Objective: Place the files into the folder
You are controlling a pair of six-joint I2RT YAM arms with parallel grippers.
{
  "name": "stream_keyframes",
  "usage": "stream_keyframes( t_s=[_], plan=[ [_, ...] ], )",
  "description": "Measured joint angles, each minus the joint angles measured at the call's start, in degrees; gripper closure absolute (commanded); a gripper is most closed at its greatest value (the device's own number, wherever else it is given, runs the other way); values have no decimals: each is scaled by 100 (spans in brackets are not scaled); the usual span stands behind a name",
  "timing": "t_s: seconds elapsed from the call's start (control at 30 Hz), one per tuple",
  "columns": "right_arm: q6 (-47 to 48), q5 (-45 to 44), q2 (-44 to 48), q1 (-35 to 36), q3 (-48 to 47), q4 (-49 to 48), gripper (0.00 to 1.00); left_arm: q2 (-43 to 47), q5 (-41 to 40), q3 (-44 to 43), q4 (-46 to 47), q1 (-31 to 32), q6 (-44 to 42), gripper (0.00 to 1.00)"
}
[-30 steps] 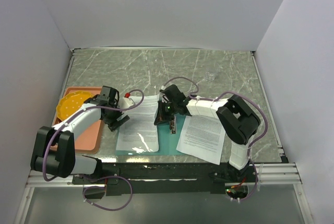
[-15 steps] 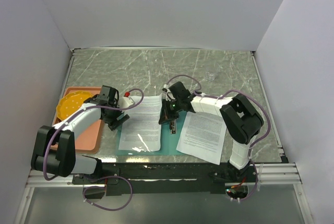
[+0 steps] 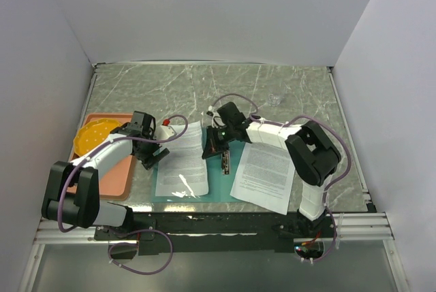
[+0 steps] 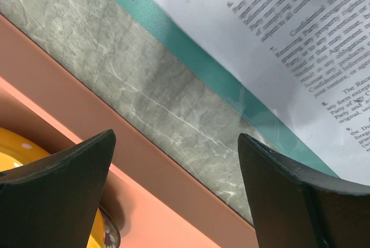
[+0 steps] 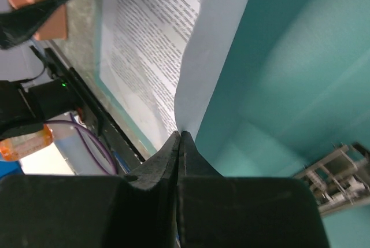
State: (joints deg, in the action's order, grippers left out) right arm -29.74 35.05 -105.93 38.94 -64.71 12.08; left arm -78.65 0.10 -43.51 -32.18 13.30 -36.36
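The teal folder lies open at the table's near edge. One file sheet lies on its left half. My right gripper is shut on this sheet's right edge and holds the edge lifted to the left of the folder's spine clip. In the right wrist view the closed gripper pinches the sheet over the teal folder. A second sheet lies to the right, partly over the folder. My left gripper is open and empty beside the sheet's left edge, over the marble.
A salmon-orange tray with a yellow plate sits at the left, and its rim shows beside my left fingers. A small clear item stands at the back. White walls close in the table on three sides.
My right gripper moved right with the sheet's edge, then came back left a little, and the edge stands more upright. The left arm has barely moved.
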Motion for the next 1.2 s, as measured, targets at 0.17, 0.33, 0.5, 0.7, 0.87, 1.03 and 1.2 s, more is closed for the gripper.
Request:
stream_keyframes(
  t_s=[0.17, 0.33, 0.5, 0.7, 0.87, 1.03, 1.2],
  plan=[
    [-4, 81, -162, 122, -367, -31, 100, 0, 0, 0, 4, 0, -2, 6],
    [-66, 142, -227, 284, -345, -90, 100, 0, 0, 0, 7, 0, -2, 7],
    [-140, 168, -227, 380, -57, -184, 100, 0, 0, 0, 13, 0, -2, 7],
    [-219, 173, -227, 409, 68, -195, 100, 0, 0, -9, 15, 0, 0, 7],
    [-216, 157, -227, 433, 46, -177, 100, -28, 0, -184, -17, 0, 20, 7],
    [-249, 87, -315, 433, -186, -184, 100, -70, 2, -310, -9, 0, 61, 7],
    [-267, -7, -426, 431, -398, -181, 100, -70, 0, -310, -13, 0, 101, 7]
  ],
)
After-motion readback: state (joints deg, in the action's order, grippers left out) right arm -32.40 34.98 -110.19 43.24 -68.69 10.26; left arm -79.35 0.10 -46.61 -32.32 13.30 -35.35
